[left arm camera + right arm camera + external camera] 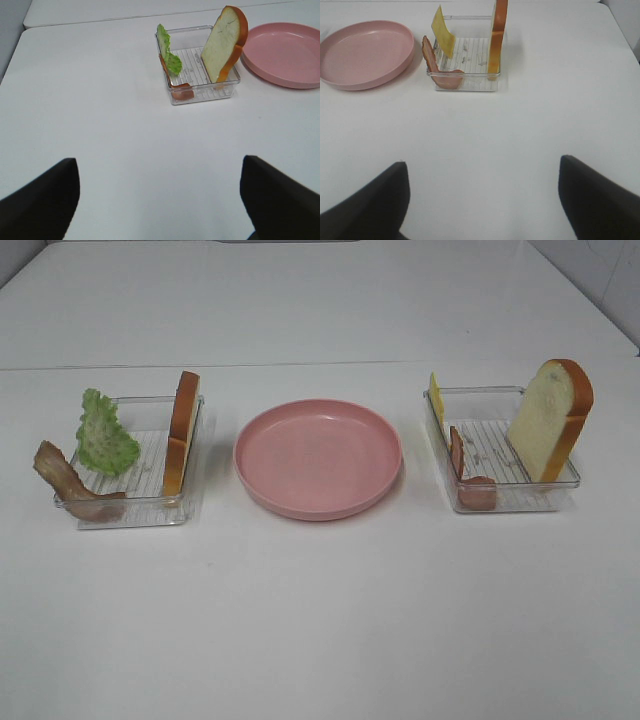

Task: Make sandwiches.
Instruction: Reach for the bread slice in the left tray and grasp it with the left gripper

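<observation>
Now I see both pincers with the jaws wide apart and holding nothing: the left gripper point(157, 170) and the right gripper point(482, 165) each hang over the white table point(320, 620), well apart from the trays. The sandwich parts are not yet stacked. In the left tray point(140, 512) a bread slice point(180, 435) stands on edge on the side nearest the pink plate point(318, 457). With it are a lettuce leaf point(105, 435) and a bacon strip point(70, 480) that hangs over the outer corner. The right tray point(520, 498) holds a second bread slice point(548, 420), a cheese square point(436, 398) and a second bacon strip point(470, 485). The plate lies between the trays.
</observation>
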`<act>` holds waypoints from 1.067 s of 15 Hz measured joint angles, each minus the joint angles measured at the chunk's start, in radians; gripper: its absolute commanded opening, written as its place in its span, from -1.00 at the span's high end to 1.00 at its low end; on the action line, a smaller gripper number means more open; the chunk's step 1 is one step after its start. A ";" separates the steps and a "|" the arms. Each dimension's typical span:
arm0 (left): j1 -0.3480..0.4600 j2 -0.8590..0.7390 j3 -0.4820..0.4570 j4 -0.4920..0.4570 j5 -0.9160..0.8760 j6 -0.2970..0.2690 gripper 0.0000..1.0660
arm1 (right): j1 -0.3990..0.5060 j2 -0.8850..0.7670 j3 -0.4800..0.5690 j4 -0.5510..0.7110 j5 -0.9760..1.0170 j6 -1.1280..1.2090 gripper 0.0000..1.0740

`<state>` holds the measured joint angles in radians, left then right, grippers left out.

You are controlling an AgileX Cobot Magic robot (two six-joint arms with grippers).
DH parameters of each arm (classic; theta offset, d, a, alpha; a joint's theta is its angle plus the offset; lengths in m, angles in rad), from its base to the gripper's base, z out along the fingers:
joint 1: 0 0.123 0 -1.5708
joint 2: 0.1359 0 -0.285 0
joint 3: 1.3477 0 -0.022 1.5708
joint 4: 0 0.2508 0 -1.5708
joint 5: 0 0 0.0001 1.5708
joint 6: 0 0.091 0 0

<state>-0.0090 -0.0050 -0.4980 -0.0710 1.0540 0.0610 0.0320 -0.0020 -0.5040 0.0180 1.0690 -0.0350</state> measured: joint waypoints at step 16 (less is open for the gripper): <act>0.000 0.000 0.000 0.000 0.000 0.000 -0.55 | 0.000 0.000 0.000 0.000 0.000 0.000 -0.45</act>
<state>-0.0090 -0.0050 -0.4980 -0.0710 1.0540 0.0610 0.0320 -0.0020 -0.5040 0.0180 1.0690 -0.0350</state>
